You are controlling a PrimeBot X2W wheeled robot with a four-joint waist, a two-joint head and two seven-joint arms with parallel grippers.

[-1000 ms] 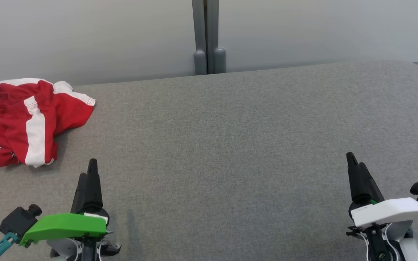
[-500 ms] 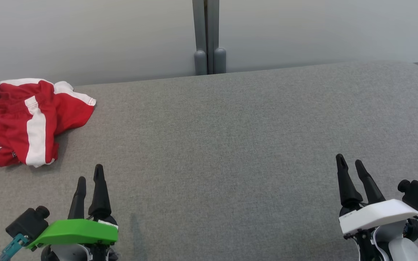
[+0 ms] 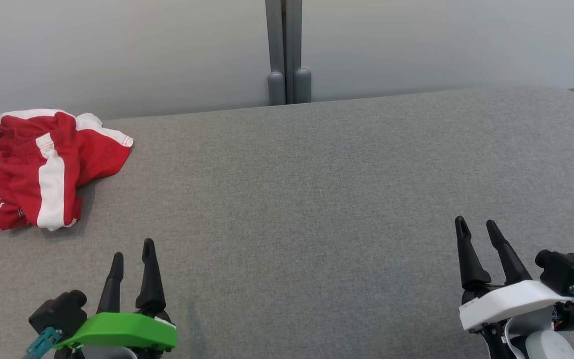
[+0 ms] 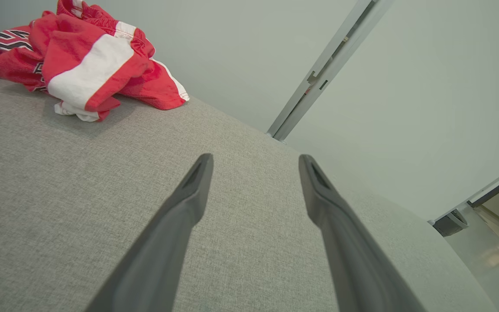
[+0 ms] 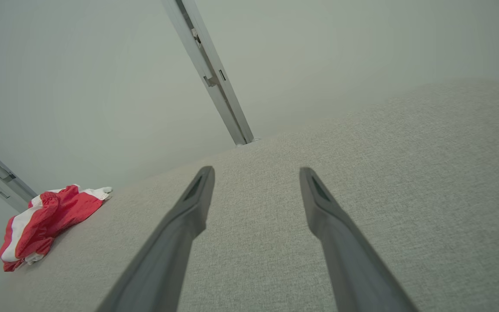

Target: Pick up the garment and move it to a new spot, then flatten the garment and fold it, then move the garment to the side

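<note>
- Here, the left claw (image 3: 133,248) sits at the lower left of the head view, above a green cover (image 3: 117,331). Its two dark fingers (image 3: 150,279) point up the view, spread wide and holding nothing.
- The right claw (image 3: 476,220) mirrors it at the lower right, above a white cover (image 3: 506,301), also wide and empty.
- Both are over bare grey fabric of the worktop (image 3: 292,199), well apart from each other.
- The garment (image 3: 43,169), red with white stripes, lies crumpled at the worktop's far left corner, nearer the left claw and touching neither.
- Both arms are cut off by the bottom edge.
- A dark print on the garment is partly folded under and unreadable, and the bunching hides what kind of clothing it is.
</note>
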